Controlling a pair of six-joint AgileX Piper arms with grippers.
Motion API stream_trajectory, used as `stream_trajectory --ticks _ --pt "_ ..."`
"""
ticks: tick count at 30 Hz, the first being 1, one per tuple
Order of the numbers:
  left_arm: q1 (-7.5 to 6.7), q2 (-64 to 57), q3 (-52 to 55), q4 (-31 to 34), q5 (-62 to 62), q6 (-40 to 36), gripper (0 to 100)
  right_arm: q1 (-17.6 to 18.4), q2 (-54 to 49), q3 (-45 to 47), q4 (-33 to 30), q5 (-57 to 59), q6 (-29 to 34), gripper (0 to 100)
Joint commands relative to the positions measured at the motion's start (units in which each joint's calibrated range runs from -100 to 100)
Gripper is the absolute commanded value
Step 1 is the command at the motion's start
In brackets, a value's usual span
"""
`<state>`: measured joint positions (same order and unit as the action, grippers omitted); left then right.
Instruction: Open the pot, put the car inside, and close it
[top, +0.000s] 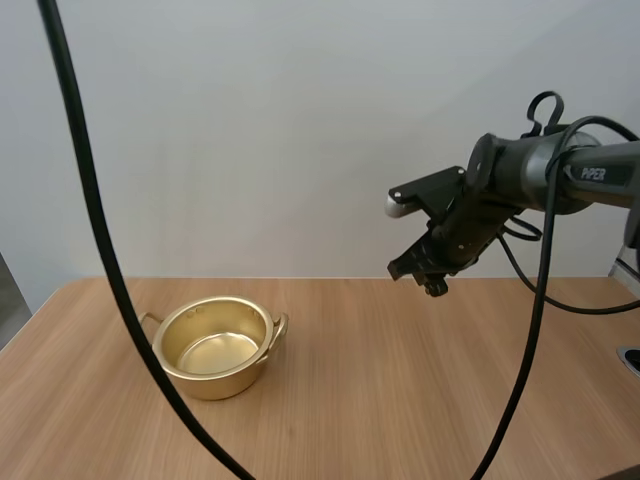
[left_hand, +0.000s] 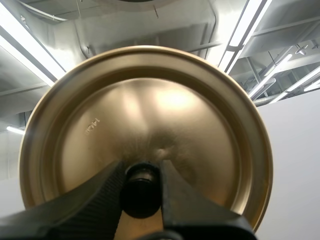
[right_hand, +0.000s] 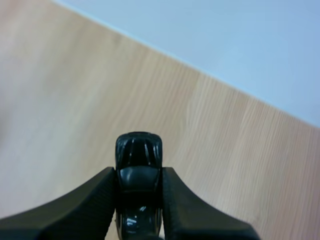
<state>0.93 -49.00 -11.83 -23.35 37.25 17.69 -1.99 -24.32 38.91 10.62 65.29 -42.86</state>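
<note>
Golden pot (top: 213, 347) is sitting uncovered at the high view's lower left; your right gripper (top: 432, 284), raised at centre-right, is pinching the black toy car (right_hand: 138, 150), and your left gripper (left_hand: 141, 172) is clamping the knob (left_hand: 141, 195) of the lid (left_hand: 150, 100).

The white word "PIPER" (top: 607, 173) stands on the grey link of the right arm (top: 530, 165), at the scene's right. A small stamp (left_hand: 93, 125) is pressed into the golden lid (left_hand: 165, 105). Turned sideways and faint, it seems to read "14cm".
</note>
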Motion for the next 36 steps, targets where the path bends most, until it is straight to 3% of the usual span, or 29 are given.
stream_trajectory --ticks 1,5,10,14,19,22,28,36 --pt "0.03 -0.39 0.06 0.02 0.64 -0.03 0 -0.02 -0.63 -3.92 9.86 4.69 -4.63 0" --pt "0.03 -1.48 0.06 0.02 3.42 -0.03 0 0.84 -0.63 -8.43 15.75 8.74 -7.60 0" --pt "0.03 -3.07 -0.05 0.02 1.03 -0.03 0 5.96 -0.63 -9.66 16.08 8.67 -7.78 0" --pt "0.03 -4.46 -0.81 0.02 1.09 -0.03 0 13.95 -0.20 -9.66 16.08 5.04 -7.79 0" --pt "0.03 -5.24 -0.81 0.02 4.37 -0.03 0 20.85 1.45 -9.66 15.13 -1.28 -7.79 0" --pt "1.31 -5.60 -0.96 0.17 7.49 0.61 0 24.03 4.13 -9.66 13.17 -4.01 -7.79 0" --pt "2.42 -5.69 -1.56 -0.06 5.43 0.68 0 27.73 12.13 -9.66 12.58 -7.75 -7.79 0" --pt "2.41 -5.54 -1.56 -0.29 5.24 0.68 0 30.75 18.51 -9.81 9.00 -13.24 -7.79 0"
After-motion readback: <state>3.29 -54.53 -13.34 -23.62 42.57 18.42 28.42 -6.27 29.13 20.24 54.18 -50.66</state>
